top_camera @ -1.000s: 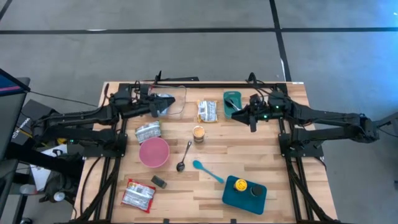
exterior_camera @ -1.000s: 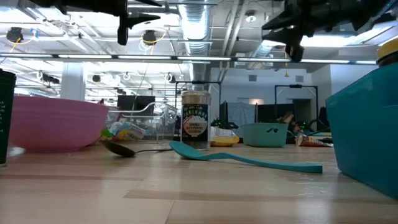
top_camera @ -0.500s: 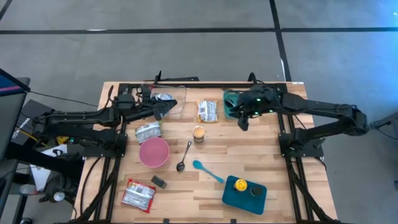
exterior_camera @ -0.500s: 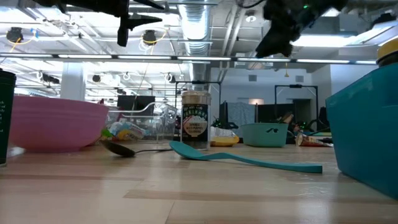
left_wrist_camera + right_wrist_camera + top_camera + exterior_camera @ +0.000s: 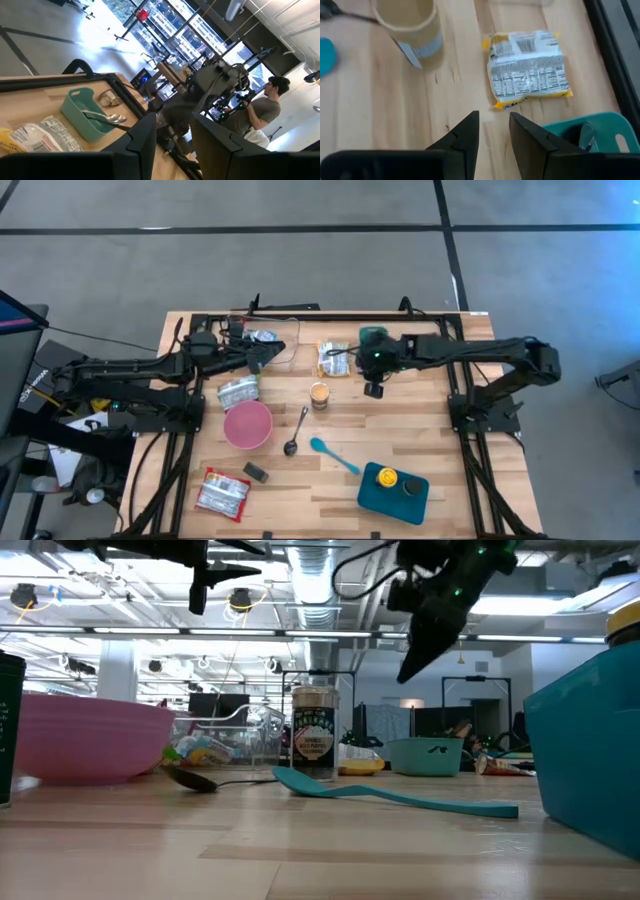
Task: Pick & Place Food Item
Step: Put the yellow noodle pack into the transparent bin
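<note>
Noodle packet [image 5: 333, 359], yellow-edged and lying flat on the table [image 5: 420, 455] just beside the teal bin [image 5: 372, 340], looks like the food item the task wants, though which item is meant is a judgement. The right end effector [image 5: 373, 389] hangs above bare wood between the packet and the jar [image 5: 319, 395], near the bin; its wrist view shows the fingers [image 5: 465, 135] a narrow gap apart with nothing between them, the packet [image 5: 529, 68] lying beyond the tips, untouched. That placement suits an approach from above, the fingers parted just enough to straddle a thin edge. The left end effector [image 5: 262, 358] waits over the clear container [image 5: 285, 340], on the packet's far side from the bin, held high, probably to keep out of the other arm's way; its fingers [image 5: 145, 142] stand slightly apart, empty. A spoon [image 5: 107, 118] rests in the bin.
</note>
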Robot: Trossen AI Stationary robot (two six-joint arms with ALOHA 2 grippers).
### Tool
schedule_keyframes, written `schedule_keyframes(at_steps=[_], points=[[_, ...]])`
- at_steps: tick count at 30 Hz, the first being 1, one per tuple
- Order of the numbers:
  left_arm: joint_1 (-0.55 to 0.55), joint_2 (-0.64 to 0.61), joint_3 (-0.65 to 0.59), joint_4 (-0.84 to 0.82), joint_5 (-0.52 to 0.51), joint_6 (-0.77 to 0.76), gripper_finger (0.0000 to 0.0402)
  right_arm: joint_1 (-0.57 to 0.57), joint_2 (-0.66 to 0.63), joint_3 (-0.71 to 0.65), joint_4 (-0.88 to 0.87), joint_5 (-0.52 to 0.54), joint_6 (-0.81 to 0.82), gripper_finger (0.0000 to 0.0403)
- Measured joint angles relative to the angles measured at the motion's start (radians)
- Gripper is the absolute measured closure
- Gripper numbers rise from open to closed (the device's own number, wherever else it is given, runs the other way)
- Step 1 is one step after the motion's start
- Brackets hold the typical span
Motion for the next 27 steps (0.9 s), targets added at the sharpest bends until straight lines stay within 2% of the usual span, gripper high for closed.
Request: schedule_keyframes(at_steps=[13,27], points=[[0.000,0.000,0.000,-0.002,0.000,0.006,0.0284,0.006,0.215,0.000,0.087,0.029,0.009,0.0301],[0.001,0.000,0.000,-0.002,0.000,0.008,0.0284,-0.031,0.262,0.000,0.144,0.018,0.178,0.0301]])
